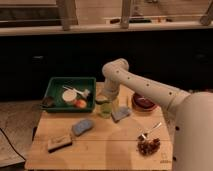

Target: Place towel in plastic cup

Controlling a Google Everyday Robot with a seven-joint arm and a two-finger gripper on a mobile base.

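Observation:
A translucent yellow-green plastic cup (104,109) stands upright near the middle back of the wooden table (110,150). My gripper (106,99) hangs straight down at the cup's rim, on the white arm that reaches in from the right. A grey crumpled towel-like piece (121,113) lies on the table, touching the cup's right side. The gripper is open and holds no part of it. A blue-grey folded pad (82,127) lies to the front left of the cup.
A green tray (56,86) with a white bowl and fruit stands at the back left. A dark red bowl (143,103) sits right of the cup. A brown bar (59,143) lies front left. A spoon (150,131) and dark red grapes (148,147) lie front right.

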